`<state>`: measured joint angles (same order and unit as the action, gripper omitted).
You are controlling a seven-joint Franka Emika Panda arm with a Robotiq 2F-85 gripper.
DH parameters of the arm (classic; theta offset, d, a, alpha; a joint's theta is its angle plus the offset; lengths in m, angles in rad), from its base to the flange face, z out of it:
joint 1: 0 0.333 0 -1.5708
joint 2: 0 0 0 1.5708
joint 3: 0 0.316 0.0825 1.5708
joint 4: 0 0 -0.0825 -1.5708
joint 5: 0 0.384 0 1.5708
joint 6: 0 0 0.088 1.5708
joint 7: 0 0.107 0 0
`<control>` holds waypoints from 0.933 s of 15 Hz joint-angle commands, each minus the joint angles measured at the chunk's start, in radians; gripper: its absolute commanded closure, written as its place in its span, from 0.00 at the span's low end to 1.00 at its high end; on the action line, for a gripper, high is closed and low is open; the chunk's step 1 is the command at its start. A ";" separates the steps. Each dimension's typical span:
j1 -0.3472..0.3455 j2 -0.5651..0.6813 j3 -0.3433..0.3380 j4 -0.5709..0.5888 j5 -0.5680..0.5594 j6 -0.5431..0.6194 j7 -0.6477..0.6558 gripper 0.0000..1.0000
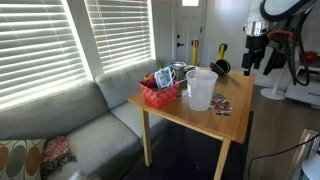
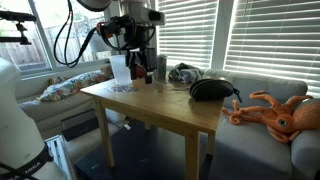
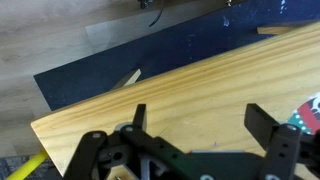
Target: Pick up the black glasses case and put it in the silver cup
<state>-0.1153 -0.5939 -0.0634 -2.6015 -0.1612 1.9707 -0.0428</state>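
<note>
The black glasses case (image 1: pixel 219 67) lies at the far corner of the wooden table (image 1: pixel 185 112); it also shows in an exterior view (image 2: pixel 208 89) near the table's right end. A small grey metal thing that looks like the silver cup (image 1: pixel 178 70) stands behind the red basket and appears again in an exterior view (image 2: pixel 181 72). My gripper (image 1: pixel 255 58) hangs above the table's side edge, well apart from the case, and also shows in an exterior view (image 2: pixel 140 66). In the wrist view its jaws (image 3: pixel 200 125) are open and empty over bare wood. Case and cup are out of the wrist view.
A red mesh basket (image 1: pixel 160 94) and a translucent white container (image 1: pixel 200 88) stand on the table, with a patterned coaster (image 1: pixel 222 105) beside them. A grey sofa (image 1: pixel 80 125) runs along the window. An orange plush octopus (image 2: pixel 280 112) lies on it. A dark rug (image 3: pixel 120 62) is under the table.
</note>
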 commanded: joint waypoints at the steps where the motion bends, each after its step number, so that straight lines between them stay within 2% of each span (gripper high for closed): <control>1: 0.005 0.000 -0.004 0.002 -0.002 -0.003 0.003 0.00; 5: 0.003 0.011 -0.013 0.013 0.009 0.015 0.006 0.00; 11: -0.008 0.145 -0.113 0.144 0.125 0.189 0.008 0.00; 14: -0.018 0.240 -0.142 0.237 0.178 0.227 0.023 0.00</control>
<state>-0.1228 -0.4620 -0.1844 -2.4664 -0.0449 2.1742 -0.0246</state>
